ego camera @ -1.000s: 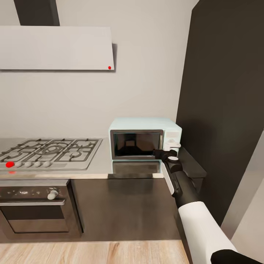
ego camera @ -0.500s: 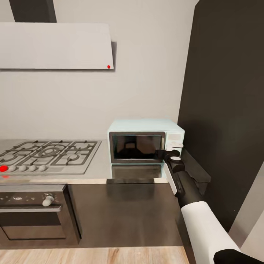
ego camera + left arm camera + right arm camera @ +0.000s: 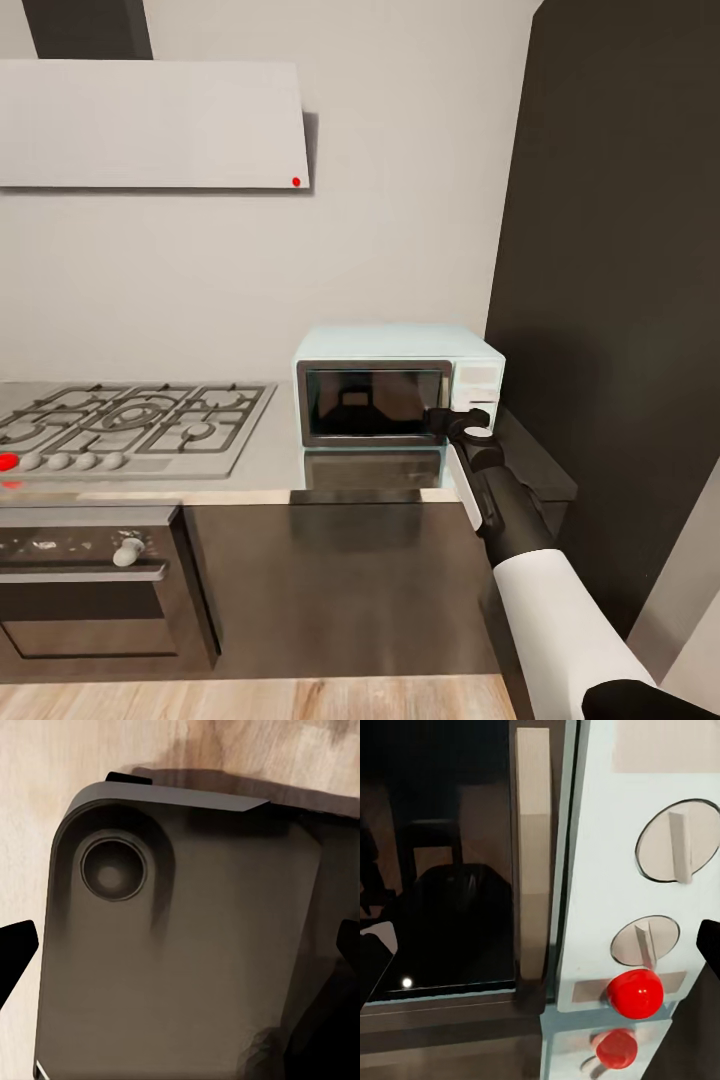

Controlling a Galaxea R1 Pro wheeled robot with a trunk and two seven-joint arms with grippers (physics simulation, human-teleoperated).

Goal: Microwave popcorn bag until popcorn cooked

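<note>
— Where's the microwave (image 3: 398, 385)?

— On the countertop (image 3: 265, 455), against the dark wall panel, door shut. The right gripper (image 3: 440, 421) is at its lower right corner, jaws wide, empty.

— Where to take hold?

— The door's pale vertical strip (image 3: 532, 855) (rigid, probably smooth); hook its edge. Left gripper: fingertips (image 3: 15, 952) spread, holding nothing.
</note>
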